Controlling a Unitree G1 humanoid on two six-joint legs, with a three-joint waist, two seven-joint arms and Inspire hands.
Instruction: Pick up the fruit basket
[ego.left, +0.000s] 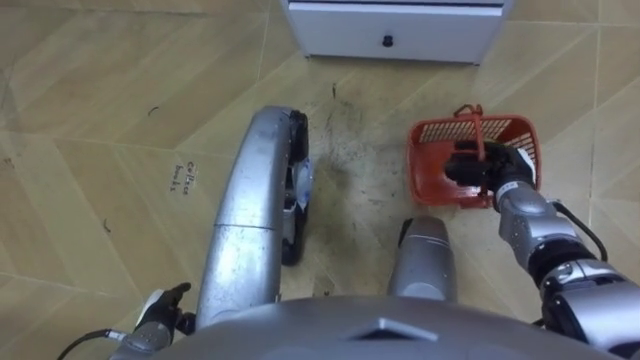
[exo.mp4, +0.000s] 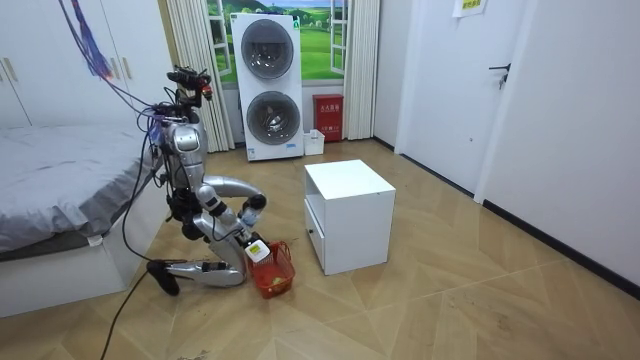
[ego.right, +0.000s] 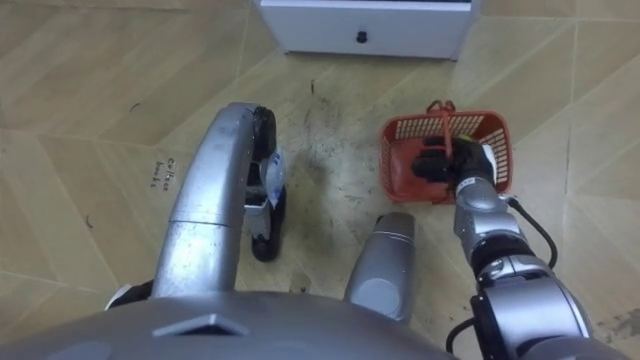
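Farthest from the white cabinet (ego.left: 400, 30), low against the robot's own side, the left robot hand (ego.left: 158, 318) hangs idle. It is spread open, and it appears to have no part in the grasp. The room view shows the robot down on its knees on the wooden floor (ego.left: 100, 150) in front of the cabinet, most likely because the task's thing lies too low to reach from standing. Closer to the cabinet, a little short of its drawer front and towards its right corner, the red fruit basket (ego.left: 414, 150) rests on the floor, apart from the cabinet and not yet lifted. The right robot hand (ego.left: 468, 168) is reached forward and down into the basket's open top, under the thin handle (ego.left: 478, 125) that arches over it. That placement suits hooking the handle from below so the basket would hang level when raised. Whether the hand has already closed on the handle I cannot tell, since it reads as one dark mass against the mesh. The cabinet shows its drawer face and small dark knob (ego.left: 387, 41). Beyond the cabinet, in the room view, a stacked pair of washing machines (exo.mp4: 268, 85) stands by the window.
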